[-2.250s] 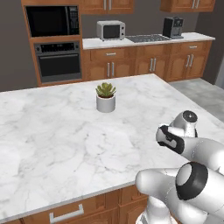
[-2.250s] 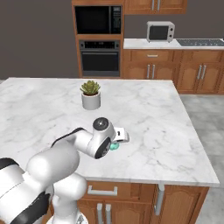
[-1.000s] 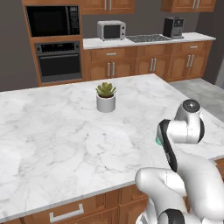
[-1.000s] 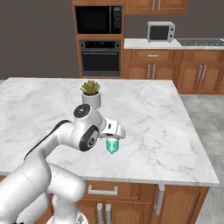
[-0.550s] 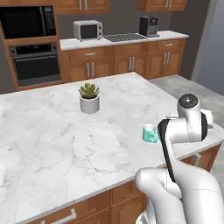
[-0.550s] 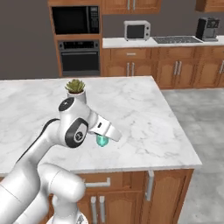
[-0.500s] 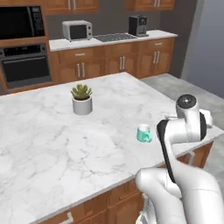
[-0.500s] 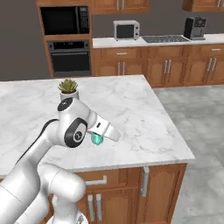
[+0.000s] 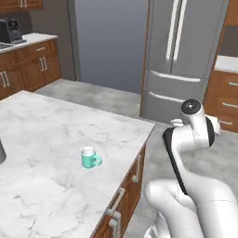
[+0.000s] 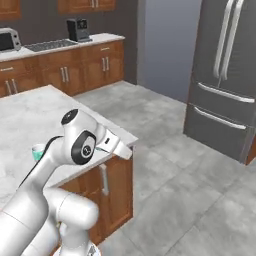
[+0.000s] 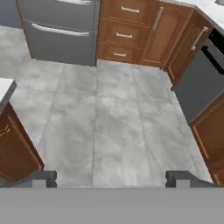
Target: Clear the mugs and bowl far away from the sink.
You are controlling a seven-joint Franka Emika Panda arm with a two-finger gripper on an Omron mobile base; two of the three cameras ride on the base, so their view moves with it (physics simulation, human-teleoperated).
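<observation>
A teal mug (image 9: pixel 90 158) stands upright on the white marble island counter (image 9: pixel 42 135), a little in from its right edge, with its handle to the right. In the right base view a sliver of the mug (image 10: pixel 37 151) shows behind my arm. My gripper (image 11: pixel 111 178) is open with nothing between its fingertips (image 11: pixel 42 177). It hangs past the island's corner, looking down on grey floor tiles, well away from the mug. The bowl and the sink are out of view.
A steel fridge (image 9: pixel 186 60) stands ahead across the tiled floor (image 10: pixel 165 200). Wooden cabinets (image 11: pixel 131 30) and a dark appliance front (image 11: pixel 201 83) line the far side. A back counter carries a coffee machine (image 10: pixel 77 29). A dark pot's edge (image 9: pixel 1 151) shows at the left.
The whole picture has swung as the base moved, so the oven wall has given way to the fridge side. The mug stays on the counter. The gripper stays open.
</observation>
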